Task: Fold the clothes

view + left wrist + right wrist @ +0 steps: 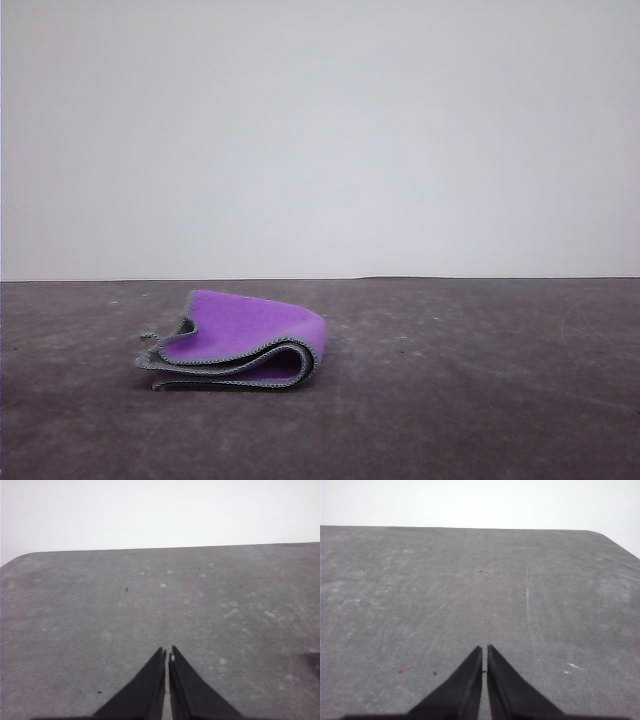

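The bench (480, 400) lay open across almost its whole width in the front view, with one obstacle on it: the folded cloth (240, 340), a low purple and grey bundle sitting left of centre and well back from the near edge. Its layers gaped on the left side and curved shut on the right. Bare bench ran to the right of it, in front of it and, more narrowly, to its left. Behind stood a plain pale wall (320, 130).

Ahead of the left pincer (167, 654), its tips nearly touching, bare bench reached to the far edge. The right pincer (484, 648), likewise closed, faced the same unbroken surface.
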Robot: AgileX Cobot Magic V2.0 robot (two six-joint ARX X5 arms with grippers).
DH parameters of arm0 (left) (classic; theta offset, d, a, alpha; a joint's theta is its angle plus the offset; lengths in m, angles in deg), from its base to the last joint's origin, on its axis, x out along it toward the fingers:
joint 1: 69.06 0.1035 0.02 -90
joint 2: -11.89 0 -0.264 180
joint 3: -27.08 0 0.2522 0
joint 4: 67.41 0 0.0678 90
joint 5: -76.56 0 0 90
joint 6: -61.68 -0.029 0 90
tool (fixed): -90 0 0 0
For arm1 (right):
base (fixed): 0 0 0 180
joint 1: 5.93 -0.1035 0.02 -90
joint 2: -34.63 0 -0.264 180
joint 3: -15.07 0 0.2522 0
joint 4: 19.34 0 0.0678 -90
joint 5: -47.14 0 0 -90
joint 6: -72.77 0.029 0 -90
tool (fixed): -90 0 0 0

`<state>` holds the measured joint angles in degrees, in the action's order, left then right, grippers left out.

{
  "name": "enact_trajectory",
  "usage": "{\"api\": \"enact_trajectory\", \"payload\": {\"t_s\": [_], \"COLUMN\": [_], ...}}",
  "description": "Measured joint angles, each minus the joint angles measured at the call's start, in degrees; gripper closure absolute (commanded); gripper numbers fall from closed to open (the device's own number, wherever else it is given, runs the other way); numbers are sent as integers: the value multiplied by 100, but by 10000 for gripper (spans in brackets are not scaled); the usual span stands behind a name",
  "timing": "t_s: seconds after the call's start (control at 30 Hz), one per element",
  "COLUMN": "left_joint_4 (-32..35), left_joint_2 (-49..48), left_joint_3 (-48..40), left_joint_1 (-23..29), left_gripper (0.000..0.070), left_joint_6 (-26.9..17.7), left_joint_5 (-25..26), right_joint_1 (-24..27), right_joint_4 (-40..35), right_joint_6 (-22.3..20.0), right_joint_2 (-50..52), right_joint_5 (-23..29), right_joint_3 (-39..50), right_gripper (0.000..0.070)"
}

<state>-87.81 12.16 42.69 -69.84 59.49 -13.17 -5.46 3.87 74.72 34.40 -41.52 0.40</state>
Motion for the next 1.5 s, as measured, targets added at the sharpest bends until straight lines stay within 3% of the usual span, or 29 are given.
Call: {"api": "enact_trajectory", "payload": {"t_s": [1.5], "left_joint_4": [0], "left_joint_2": [-2], "left_joint_3": [0], "left_joint_1": [0], "left_gripper": [700], "left_joint_6": [-2], "left_joint_5": [0], "right_joint_1": [0], "right_joint_4": [0], "right_joint_6": [0], "right_joint_2": [0], "right_joint_5": [0], "right_joint_3": [0], "right_gripper": [685]}}
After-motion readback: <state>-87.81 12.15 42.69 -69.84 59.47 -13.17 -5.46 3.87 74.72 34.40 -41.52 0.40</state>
